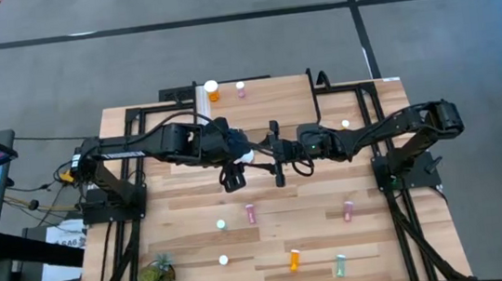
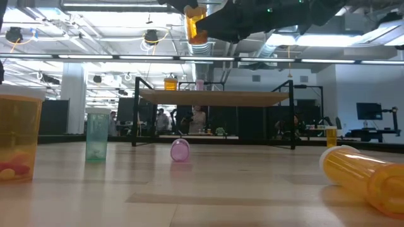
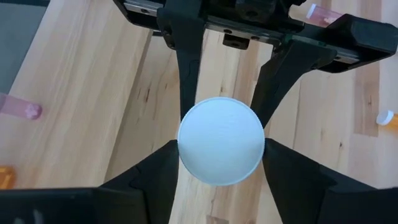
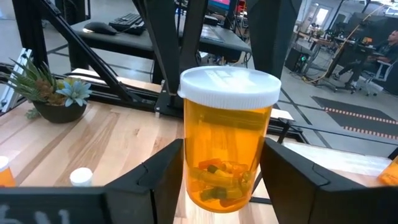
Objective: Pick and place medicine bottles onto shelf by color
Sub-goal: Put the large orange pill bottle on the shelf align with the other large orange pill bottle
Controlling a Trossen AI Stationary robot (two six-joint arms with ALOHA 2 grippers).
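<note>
Both arms meet over the middle of the tabletop (image 1: 193, 207), and between them hangs a large orange medicine bottle (image 4: 227, 146) with a white cap, up in the air with pills visible at its bottom. The left gripper (image 3: 221, 158) has its dark fingers pressed against the white cap on either side, and the right gripper (image 4: 221, 168) has its fingers flanking the orange body, so this looks like a hand-over between arms; which one really bears the weight, I cannot tell. On the shelf (image 1: 283, 88) at the far edge only two bottles stand so far, a large orange bottle (image 1: 213, 91) and a pink bottle (image 1: 241, 89), both toward the shelf's left end. Plenty left, I'd judge: two pink bottles (image 1: 250, 213) lie mid-table, two white-capped ones (image 1: 221, 225) stand left of centre, and an orange one (image 1: 295, 261) and a pale green one (image 1: 341, 265) sit near the front edge. The potted plant (image 1: 157, 279) sits at the near left corner. Early days, then: two placed, one in the air.
</note>
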